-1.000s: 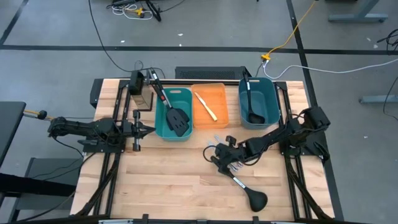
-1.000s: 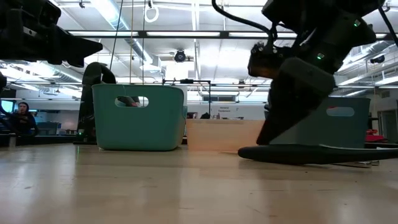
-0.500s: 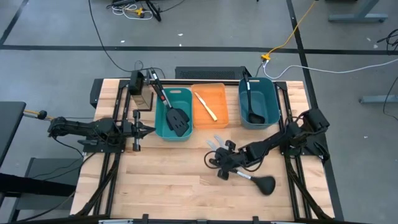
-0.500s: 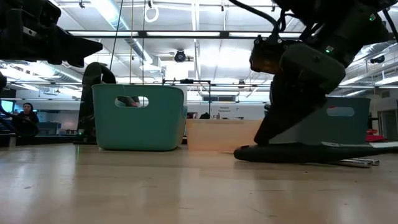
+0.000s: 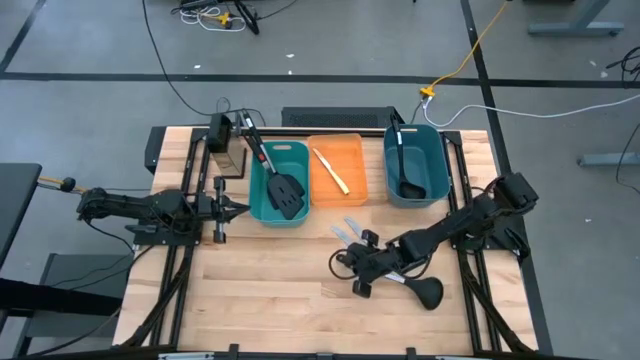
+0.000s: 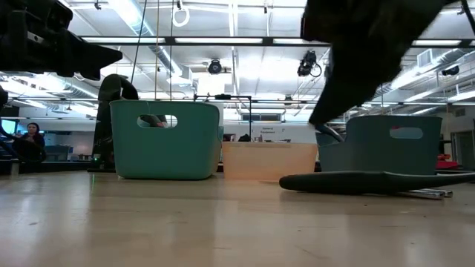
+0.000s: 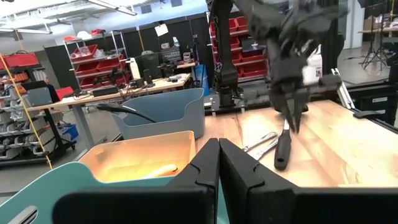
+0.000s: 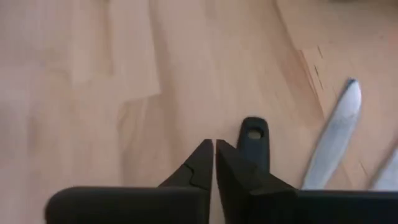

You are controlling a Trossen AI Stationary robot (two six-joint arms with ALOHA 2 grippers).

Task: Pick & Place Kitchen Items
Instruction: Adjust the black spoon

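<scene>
A black ladle (image 5: 415, 287) lies flat on the wooden table near the front right, bowl toward the right; it also shows in the low view (image 6: 356, 182). My right gripper (image 5: 362, 284) hovers just above the ladle's handle end (image 8: 254, 133), shut, with that end beside its fingertips (image 8: 214, 148), not between them. Silver table knives (image 5: 350, 228) lie on the table just beyond. Two black spatulas (image 5: 285, 190) rest in the teal bin (image 5: 262, 170), a yellowish stick (image 5: 330, 170) in the orange bin (image 5: 352, 150), and another ladle (image 5: 405, 165) in the blue bin (image 5: 432, 150). My left gripper (image 5: 238, 208) waits at the left, shut.
The three bins stand in a row along the table's far side. Bare wood stretches across the near left and middle of the table (image 5: 260, 290). A black box (image 5: 225, 150) sits at the far left corner. A person (image 6: 28, 137) sits in the room beyond.
The ladle has turned about on the table, its bowl swinging toward the right edge and a little farther from the near edge. My right gripper, first down on the handle, has then risen clear of it; the ladle stays flat on the table.
</scene>
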